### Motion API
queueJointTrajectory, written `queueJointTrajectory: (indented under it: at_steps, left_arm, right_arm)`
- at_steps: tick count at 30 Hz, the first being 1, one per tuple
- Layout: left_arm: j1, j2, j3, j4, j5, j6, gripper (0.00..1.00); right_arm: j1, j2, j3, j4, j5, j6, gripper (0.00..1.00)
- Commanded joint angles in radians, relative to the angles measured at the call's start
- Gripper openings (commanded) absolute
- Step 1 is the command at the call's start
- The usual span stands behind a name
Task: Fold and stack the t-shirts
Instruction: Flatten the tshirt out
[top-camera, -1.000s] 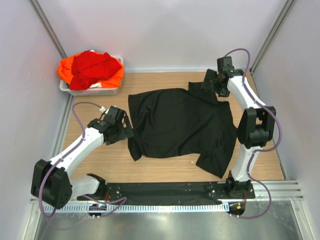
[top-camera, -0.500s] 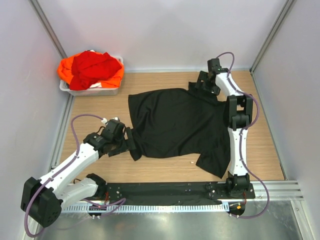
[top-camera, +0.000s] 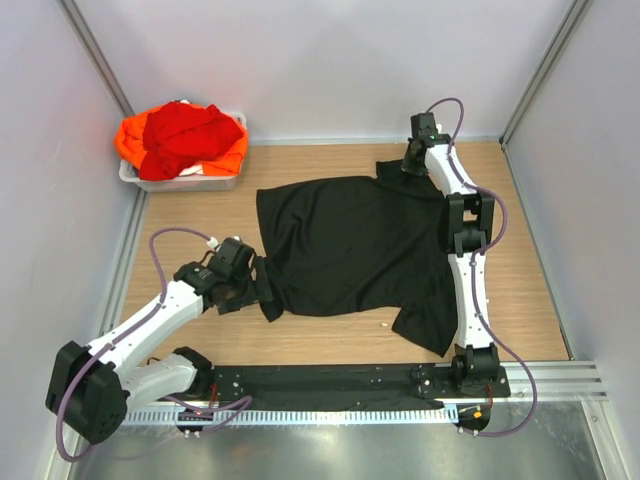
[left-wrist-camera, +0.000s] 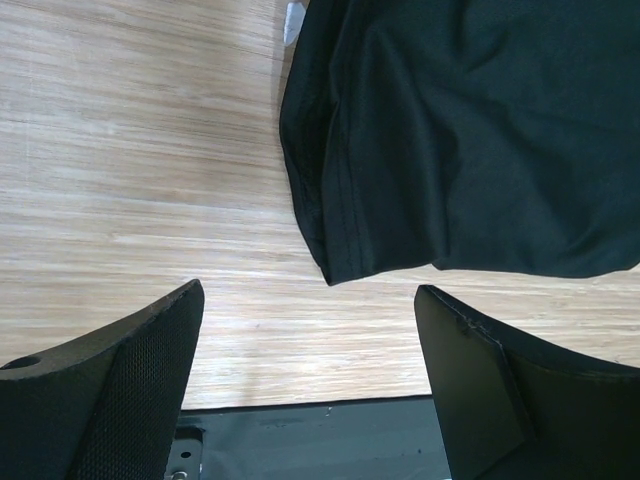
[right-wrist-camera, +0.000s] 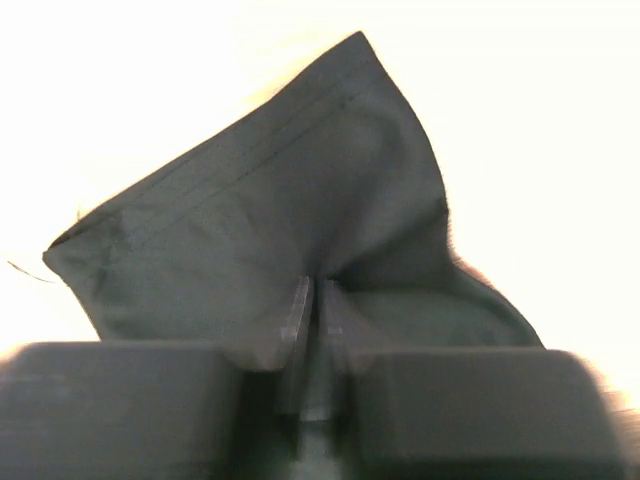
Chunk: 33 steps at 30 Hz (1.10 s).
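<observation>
Black t-shirt (top-camera: 350, 245) lies spread on table (top-camera: 200, 190), right end effector (right-wrist-camera: 315, 285) pinched closed on its far sleeve (right-wrist-camera: 260, 200), left end effector (left-wrist-camera: 308, 292) open at near hem corner (left-wrist-camera: 330, 270), probably setting up a two-point fold.

A light wooden bench (top-camera: 330, 338) filled the floor of the cell, its grain running left to right in the left wrist view (left-wrist-camera: 130, 150). A white plastic tub (top-camera: 190, 184) stood in the far left corner, close against the walls. Pale grey walls (top-camera: 320, 60) closed in three sides, with slanted metal posts (top-camera: 95, 55) at the far corners. A black mounting plate (top-camera: 330, 378) ran along the near edge, with a ribbed metal sill (top-camera: 330, 440) in front of it. A tiny pale speck (top-camera: 386, 324) lay on the wood near that plate.
</observation>
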Motion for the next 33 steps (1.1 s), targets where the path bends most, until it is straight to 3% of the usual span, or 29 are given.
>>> queueJointTrajectory:
  at_steps: [1,2,6,11,18,20,21,22,23,27,33]
  left_arm:
    - [-0.003,0.024,0.011,0.021,0.002,0.007,0.86]
    - [-0.003,0.029,0.011,0.021,0.002,0.008,0.86]
    - [-0.003,0.061,0.011,0.03,-0.004,0.013,0.86]
    - [-0.003,0.083,0.025,0.026,-0.016,0.019,0.85]
    - [-0.003,0.019,0.057,-0.034,-0.023,0.001,0.85]
    - [-0.003,-0.001,0.064,-0.054,-0.024,-0.008,0.85]
    - [-0.003,-0.026,0.067,-0.069,-0.029,-0.013,0.85]
    - [-0.003,-0.038,0.067,-0.08,-0.03,-0.024,0.85]
    - [-0.003,-0.054,0.065,-0.091,-0.032,-0.03,0.85]
    - [-0.003,-0.118,0.044,-0.091,-0.029,-0.065,0.84]
    - [-0.008,-0.132,-0.005,-0.043,0.0,-0.093,0.81]
  right_arm:
    - [0.001,0.096,0.02,-0.048,0.036,-0.013,0.07]
    - [-0.001,0.1,0.022,-0.034,0.045,-0.01,0.01]
    - [-0.007,0.121,0.092,-0.011,0.075,0.011,0.02]
    - [-0.021,0.116,0.129,0.145,0.132,0.022,0.02]
    - [-0.027,0.126,0.135,0.312,0.266,-0.002,0.01]
    - [-0.031,0.12,0.154,0.357,0.257,0.001,0.33]
    - [-0.033,0.107,0.155,0.369,0.238,-0.001,0.8]
    - [-0.033,0.092,0.154,0.382,0.214,0.002,0.93]
    - [-0.032,0.042,0.14,0.385,0.197,0.01,0.99]
    - [-0.028,-0.156,-0.006,0.428,0.126,0.021,1.0]
    - [-0.016,-0.458,-0.223,0.371,0.186,-0.027,1.0]
